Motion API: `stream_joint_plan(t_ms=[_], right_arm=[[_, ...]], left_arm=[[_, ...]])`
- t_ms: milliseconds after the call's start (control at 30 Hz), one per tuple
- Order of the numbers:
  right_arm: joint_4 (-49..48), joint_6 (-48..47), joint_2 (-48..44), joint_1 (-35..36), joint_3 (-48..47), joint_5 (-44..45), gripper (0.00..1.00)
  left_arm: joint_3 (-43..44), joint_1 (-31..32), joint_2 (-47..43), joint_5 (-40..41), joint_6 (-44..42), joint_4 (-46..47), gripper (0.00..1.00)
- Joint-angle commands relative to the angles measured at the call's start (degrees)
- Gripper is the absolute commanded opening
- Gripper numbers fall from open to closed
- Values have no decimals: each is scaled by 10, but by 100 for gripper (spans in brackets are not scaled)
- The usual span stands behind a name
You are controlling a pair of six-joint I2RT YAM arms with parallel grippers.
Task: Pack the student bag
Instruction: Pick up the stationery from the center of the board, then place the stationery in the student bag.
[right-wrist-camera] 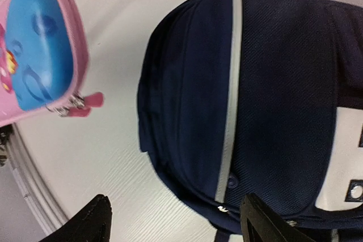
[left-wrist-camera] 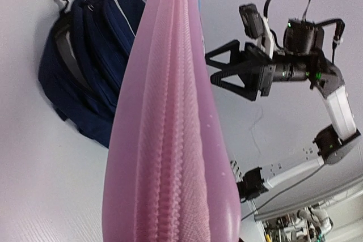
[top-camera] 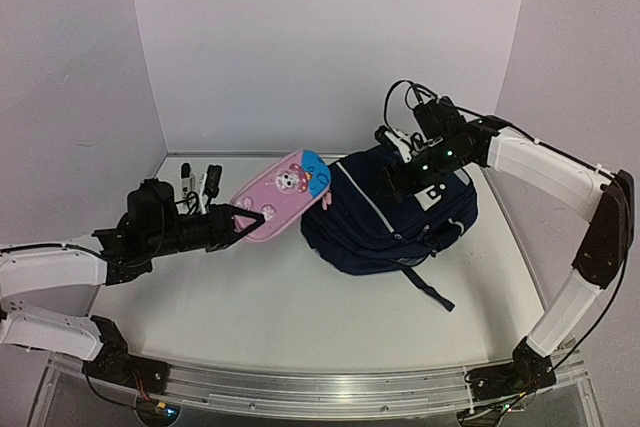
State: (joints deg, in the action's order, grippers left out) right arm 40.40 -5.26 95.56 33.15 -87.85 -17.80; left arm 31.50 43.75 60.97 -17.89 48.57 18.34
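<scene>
The student bag [top-camera: 385,227] lies on its back on the white bench [top-camera: 300,297], right of centre in the overhead view, its grey-white stripe running along the front panel and a dark strap trailing toward the lower right. The right gripper [top-camera: 398,179] hangs just above the bag's upper end with its jaws released and spread wide. Its wrist view shows the two dark fingertips [right-wrist-camera: 85,222] at the bottom edge, with the bag's navy fabric between and above them and nothing held. At left of centre, the left gripper [top-camera: 232,222] has its jaws clenched on the lower-left end of a pink-and-blue pencil case [top-camera: 285,192]. The case slants up to the right and its blue end reaches just beside the bag. In the left wrist view the case's pink zip edge fills the middle. A few dark pens [top-camera: 192,179] lie near the bench's upper-left corner.
</scene>
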Motion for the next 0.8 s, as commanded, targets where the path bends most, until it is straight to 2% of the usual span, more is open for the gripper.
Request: stream_joint_plan(t_ms=[0, 167, 267, 467, 600, 767], right_arm=[[-65, -57, 37, 85, 2, 190, 74], [-91, -67, 99, 143, -27, 240, 65], [-92, -70, 145, 162, -55, 250, 63], [-98, -72, 219, 185, -101, 291, 63], [-107, -86, 252, 190, -112, 360, 66], [-127, -119, 273, 190, -100, 436, 63]], left_arm=[[-1, -3, -73, 132, 30, -45, 2], [2, -6, -126, 224, 60, -129, 1], [-2, -7, -151, 255, 72, -162, 1], [-12, -7, -182, 271, 85, -180, 1], [-16, -8, -194, 271, 85, -180, 1], [-19, -8, -201, 268, 82, -180, 1]])
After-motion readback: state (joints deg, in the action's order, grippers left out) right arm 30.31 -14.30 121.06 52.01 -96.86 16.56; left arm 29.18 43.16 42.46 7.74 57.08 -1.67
